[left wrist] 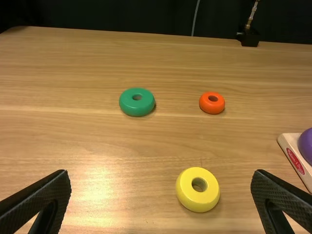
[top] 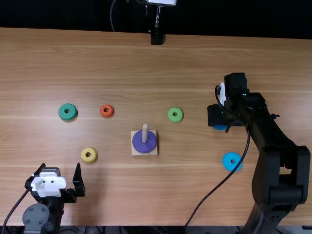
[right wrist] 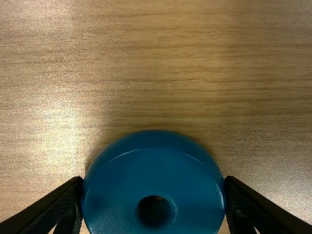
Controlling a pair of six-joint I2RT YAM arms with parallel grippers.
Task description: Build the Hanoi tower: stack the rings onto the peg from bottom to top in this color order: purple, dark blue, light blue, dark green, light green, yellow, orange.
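Observation:
In the top view the right gripper (top: pixel 222 117) is low over the right side, at the dark blue ring (top: pixel 220 127). The right wrist view has the right gripper (right wrist: pixel 153 195) shut on that dark blue ring (right wrist: pixel 156 165), one finger against each side. Around the peg (top: pixel 145 132) on its square base (top: pixel 151 152) lies the purple ring (top: pixel 138 142). Left gripper (top: pixel 59 176) stands open at the near left; in its wrist view the left gripper (left wrist: pixel 161 185) holds nothing. The light blue ring (top: pixel 227 161) lies on the table nearer than the dark blue one.
Loose on the table are the dark green ring (top: pixel 68 111), orange ring (top: pixel 107 110), yellow ring (top: pixel 88 155) and light green ring (top: pixel 175 114). A black stand (top: pixel 156 37) is at the far edge. The right arm's cable loops past the right and near side of the light blue ring.

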